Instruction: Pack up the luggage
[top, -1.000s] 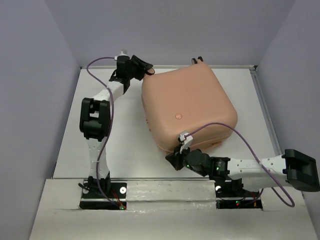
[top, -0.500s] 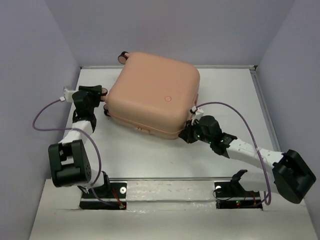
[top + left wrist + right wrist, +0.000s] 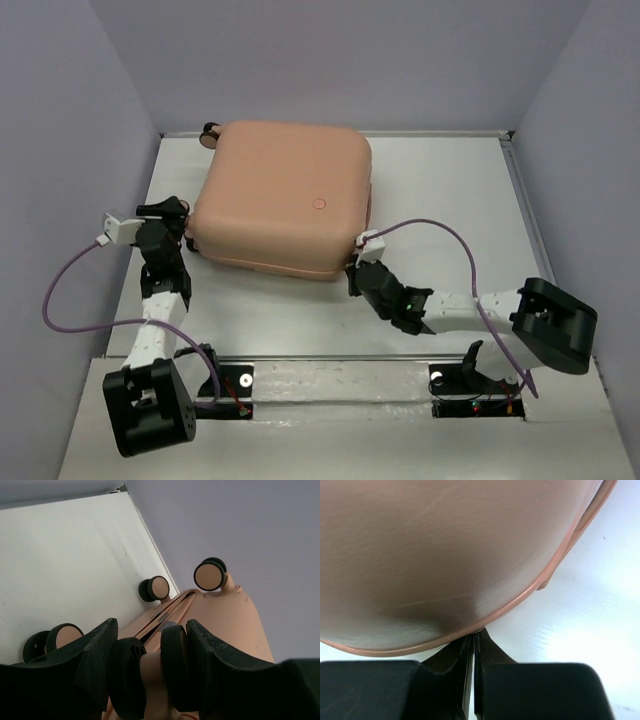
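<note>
The peach-pink luggage [image 3: 285, 200] lies shut and flat at the back left of the table, its round dimple [image 3: 319, 203] facing up. My left gripper [image 3: 178, 228] is at its left side, shut on a dark caster wheel [image 3: 131, 675] with a peach strut. Three other wheels show in the left wrist view, one of them [image 3: 210, 575] highest up. My right gripper [image 3: 355, 272] is shut, with its tips touching the rim at the shell's near right corner [image 3: 445, 555]. The lining is hidden.
The white table [image 3: 450, 190] is walled by grey panels at the back and both sides. One caster wheel [image 3: 210, 133] sticks out by the back wall. A purple cable [image 3: 60, 290] loops left of the left arm.
The luggage has slid and turned from the right middle to the back left. The left arm swung from the back down to its left side. The right gripper followed its near corner.
</note>
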`<state>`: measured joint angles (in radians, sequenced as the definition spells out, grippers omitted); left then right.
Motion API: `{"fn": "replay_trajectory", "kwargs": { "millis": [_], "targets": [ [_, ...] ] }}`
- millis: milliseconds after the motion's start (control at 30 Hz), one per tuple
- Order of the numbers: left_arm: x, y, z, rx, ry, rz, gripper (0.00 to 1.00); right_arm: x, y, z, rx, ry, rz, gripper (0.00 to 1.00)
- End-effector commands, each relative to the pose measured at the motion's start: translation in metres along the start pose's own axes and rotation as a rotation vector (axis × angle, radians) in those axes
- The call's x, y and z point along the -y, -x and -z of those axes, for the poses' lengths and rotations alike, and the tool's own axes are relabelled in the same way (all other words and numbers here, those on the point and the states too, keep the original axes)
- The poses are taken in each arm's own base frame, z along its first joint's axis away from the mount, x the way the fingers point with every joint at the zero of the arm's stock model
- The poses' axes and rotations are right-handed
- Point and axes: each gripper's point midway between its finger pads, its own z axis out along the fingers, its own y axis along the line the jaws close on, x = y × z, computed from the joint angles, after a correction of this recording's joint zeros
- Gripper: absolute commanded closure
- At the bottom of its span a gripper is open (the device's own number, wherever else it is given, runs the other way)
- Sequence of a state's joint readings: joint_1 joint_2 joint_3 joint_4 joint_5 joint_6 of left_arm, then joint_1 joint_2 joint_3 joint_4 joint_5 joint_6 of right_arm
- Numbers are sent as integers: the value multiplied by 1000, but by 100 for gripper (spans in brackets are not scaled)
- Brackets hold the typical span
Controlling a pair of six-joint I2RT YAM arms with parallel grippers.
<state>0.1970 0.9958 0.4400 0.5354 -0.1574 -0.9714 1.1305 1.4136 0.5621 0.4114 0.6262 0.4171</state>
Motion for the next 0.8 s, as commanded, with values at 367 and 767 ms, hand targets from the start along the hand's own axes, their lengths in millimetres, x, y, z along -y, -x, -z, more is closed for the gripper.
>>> {"fn": "replay_trajectory", "kwargs": {
  "millis": [367,767],
  "targets": [
    [62,-61,95,-429,-316,-328,22,-20,63,8,-10,528,-216,93],
    [116,-22,155,-355,-479,-557,57,-12,53,9,-45,518,-181,93]
  ]
}}
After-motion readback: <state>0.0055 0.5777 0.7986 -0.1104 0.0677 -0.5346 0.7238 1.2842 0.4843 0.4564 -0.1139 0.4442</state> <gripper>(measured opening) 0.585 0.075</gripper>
